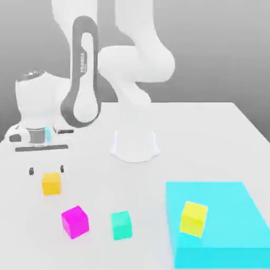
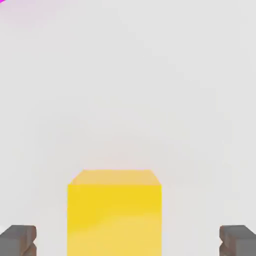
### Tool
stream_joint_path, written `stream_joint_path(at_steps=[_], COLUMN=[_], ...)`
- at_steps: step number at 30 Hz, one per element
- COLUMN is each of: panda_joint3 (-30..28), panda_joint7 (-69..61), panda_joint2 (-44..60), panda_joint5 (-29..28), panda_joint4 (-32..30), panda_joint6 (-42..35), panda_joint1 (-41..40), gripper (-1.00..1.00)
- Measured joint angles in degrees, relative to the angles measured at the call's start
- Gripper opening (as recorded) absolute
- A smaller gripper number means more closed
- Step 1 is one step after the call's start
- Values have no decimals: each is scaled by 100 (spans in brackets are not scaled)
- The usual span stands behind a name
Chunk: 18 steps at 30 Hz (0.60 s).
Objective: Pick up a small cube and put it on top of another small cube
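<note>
The small orange-yellow cube rests on the white table at the exterior view's left. My gripper hangs open just over it, one dark fingertip off each side of the cube. The hand view has the same cube standing between the two fingertips, with a wide gap on each side and the gripper touching nothing. The small teal-green cube sits near the front of the table, to the exterior view's right of the orange-yellow one.
A magenta cube lies between the orange-yellow and teal cubes. A big flat cyan block at the front right carries a paler lemon-yellow cube. The robot's white base stands mid-table.
</note>
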Motion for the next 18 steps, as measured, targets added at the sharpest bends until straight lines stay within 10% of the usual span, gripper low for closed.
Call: stream_joint_path(at_steps=[5, 6, 13, 18], panda_joint3=[1544, 1772, 1817, 696], panda_joint7=[-747, -822, -830, -139], panda_joint2=[621, 720, 732, 184], panda_joint5=[989, 1088, 1100, 178], panda_joint4=[166, 185, 188, 42], panda_joint6=[480, 568, 567, 156], panda_joint1=[-1301, -1503, -1545, -655], gripper=[0, -100, -100, -100])
